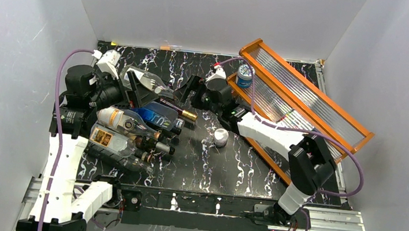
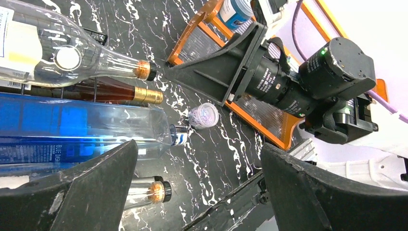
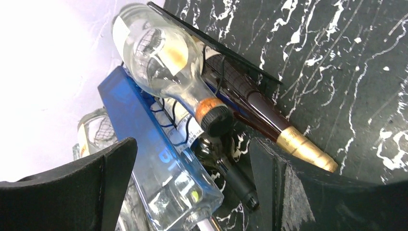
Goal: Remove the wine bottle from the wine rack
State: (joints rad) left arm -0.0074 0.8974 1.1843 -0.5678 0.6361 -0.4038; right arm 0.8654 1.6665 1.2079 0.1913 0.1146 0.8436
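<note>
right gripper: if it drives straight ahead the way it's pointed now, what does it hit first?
Probably the clear bottle: its black-capped neck lies between the open jaws of the right gripper. The black-necked bottle beside it is close too; depth is unclear.

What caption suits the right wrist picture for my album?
Open right gripper facing a clear glass bottle, a blue square bottle and a gold-capped dark red bottle.
</note>
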